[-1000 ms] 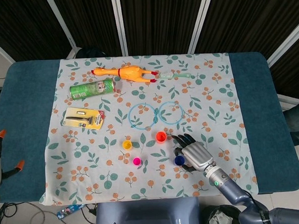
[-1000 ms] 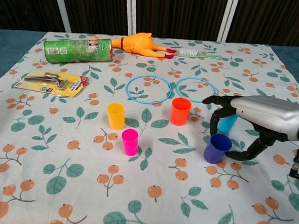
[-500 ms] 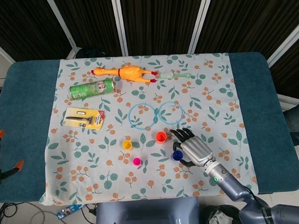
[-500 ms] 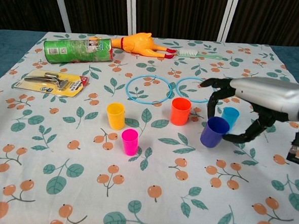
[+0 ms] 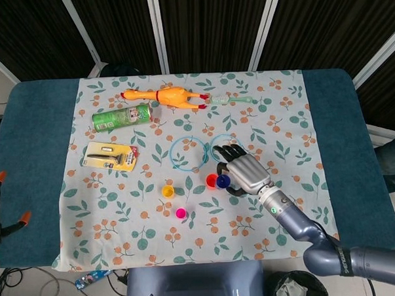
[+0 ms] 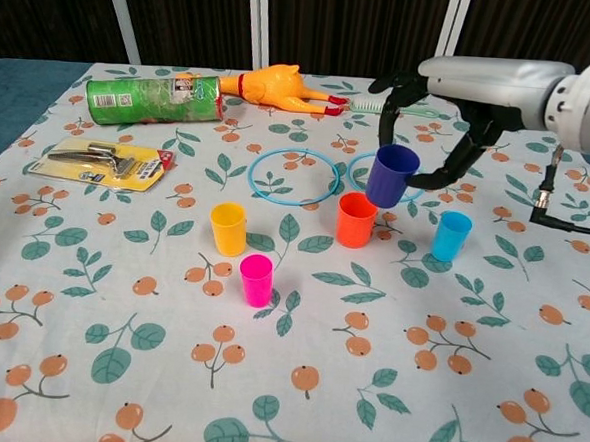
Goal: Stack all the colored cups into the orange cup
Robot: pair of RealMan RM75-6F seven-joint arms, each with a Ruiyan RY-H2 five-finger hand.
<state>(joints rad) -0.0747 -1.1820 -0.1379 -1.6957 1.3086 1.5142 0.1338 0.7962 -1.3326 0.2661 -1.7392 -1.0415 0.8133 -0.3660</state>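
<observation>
— Since we mean to seat the purple cup (image 6: 392, 175) in the orange cup (image 6: 356, 220), which way does the target lie from our right hand (image 6: 452, 110)?

— Below and a little toward our left. In the chest view the purple cup hangs above the cloth, mouth up but tilted, its base just over the orange cup's right rim. The head view agrees: purple sits just beside orange, on its right.

— And the grasp?

— The right hand grasps the purple cup, fingers (image 6: 391, 90) curled over the far side and the thumb on the near side. Our left hand shows only in the head view.

— So what does the move ask?

— We judge a short shift left, straightening the cup's axis to upright, then a descent into the orange mouth. The orange cup stands upright on the tablecloth (image 6: 295, 381), so only the held cup needs levelling.

— The others?

— The blue cup (image 6: 451, 236) stands just right of orange; yellow (image 6: 228, 228) and pink (image 6: 255, 280) wait well to the left.
</observation>
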